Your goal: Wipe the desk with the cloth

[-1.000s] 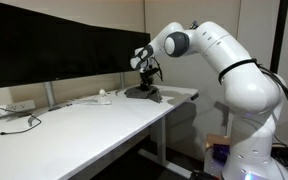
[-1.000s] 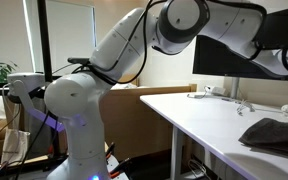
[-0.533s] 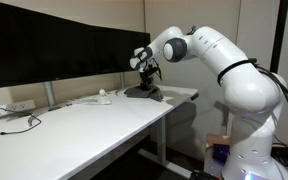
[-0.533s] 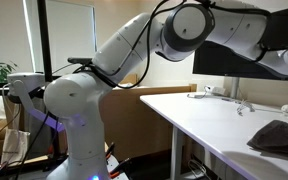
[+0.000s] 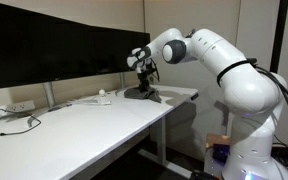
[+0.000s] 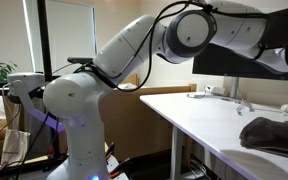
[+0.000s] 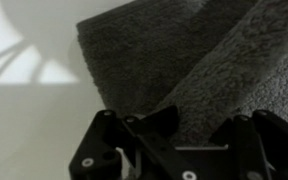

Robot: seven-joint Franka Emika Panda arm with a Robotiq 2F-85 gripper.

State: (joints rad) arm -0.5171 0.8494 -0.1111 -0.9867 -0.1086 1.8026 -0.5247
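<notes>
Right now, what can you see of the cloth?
The cloth is dark grey, thick and fuzzy like towelling. It lies on the white desk, toward the end nearest the robot. It is rumpled: in the wrist view one layer lies flat with a straight edge and a corner, and a second fold runs diagonally across it. In both exterior views it shows as a low dark heap. The gripper sits on top of it with jaws shut, apparently pinching a fold.
</notes>
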